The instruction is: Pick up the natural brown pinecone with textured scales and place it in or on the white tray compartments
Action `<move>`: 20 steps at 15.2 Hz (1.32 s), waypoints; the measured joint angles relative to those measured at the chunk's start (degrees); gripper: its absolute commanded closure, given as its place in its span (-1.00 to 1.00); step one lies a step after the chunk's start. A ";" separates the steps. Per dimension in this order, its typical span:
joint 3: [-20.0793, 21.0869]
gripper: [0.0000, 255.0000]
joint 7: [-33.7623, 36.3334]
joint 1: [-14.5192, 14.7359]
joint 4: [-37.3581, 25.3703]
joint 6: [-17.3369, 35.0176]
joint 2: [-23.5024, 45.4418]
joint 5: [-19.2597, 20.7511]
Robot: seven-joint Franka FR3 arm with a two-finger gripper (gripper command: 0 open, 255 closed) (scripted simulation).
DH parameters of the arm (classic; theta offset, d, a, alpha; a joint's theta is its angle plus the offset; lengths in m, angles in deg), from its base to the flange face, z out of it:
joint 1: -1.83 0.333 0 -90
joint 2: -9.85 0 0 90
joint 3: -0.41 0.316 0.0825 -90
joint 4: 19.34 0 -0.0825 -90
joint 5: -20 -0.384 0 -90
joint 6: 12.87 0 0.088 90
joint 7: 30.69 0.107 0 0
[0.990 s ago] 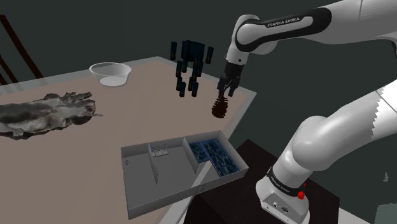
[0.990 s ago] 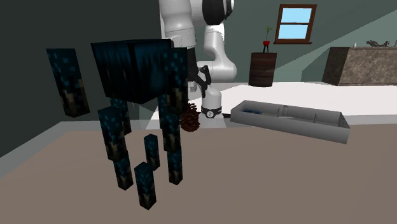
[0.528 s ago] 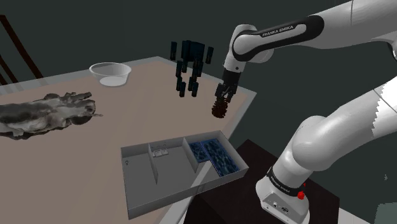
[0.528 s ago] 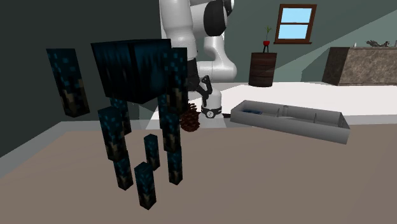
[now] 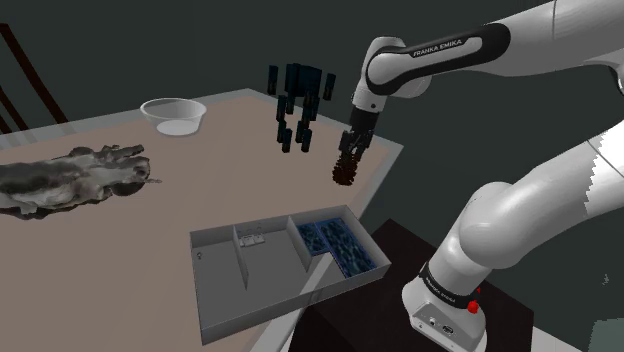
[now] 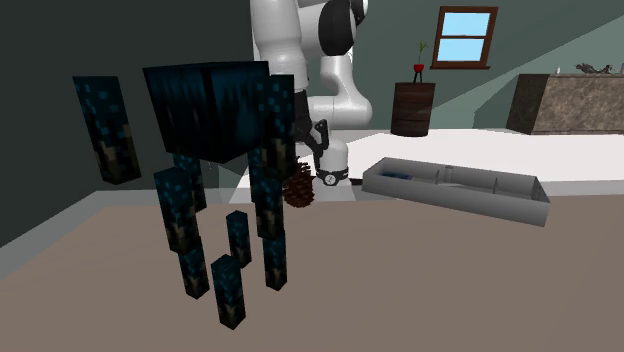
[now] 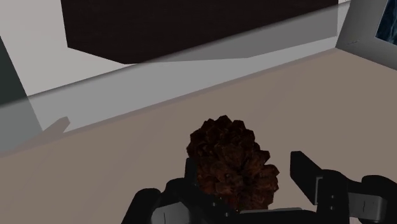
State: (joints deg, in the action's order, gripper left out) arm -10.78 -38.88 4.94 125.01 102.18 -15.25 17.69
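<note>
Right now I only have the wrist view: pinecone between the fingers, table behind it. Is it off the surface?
Observer: No. In the shoulder view the pinecone rests under the gripper, still on the table.
Operator: Where's the tray?
Observer: The grey tray sits at the table's near edge, beside the stand.
Operator: Any obstacle?
Observer: A dark blue blocky figure stands at the shoulder view's left of the gripper, not between pinecone and tray.
</note>
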 measured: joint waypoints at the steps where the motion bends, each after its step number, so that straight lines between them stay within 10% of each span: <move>1: -0.07 1.00 -0.07 -0.04 -0.13 0.05 0.01 0.04; 20: 0.77 1.00 1.17 0.16 -5.95 -9.15 -2.34 0.02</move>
State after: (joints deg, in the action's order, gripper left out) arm -10.02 -37.71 5.11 119.05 93.02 -17.58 17.71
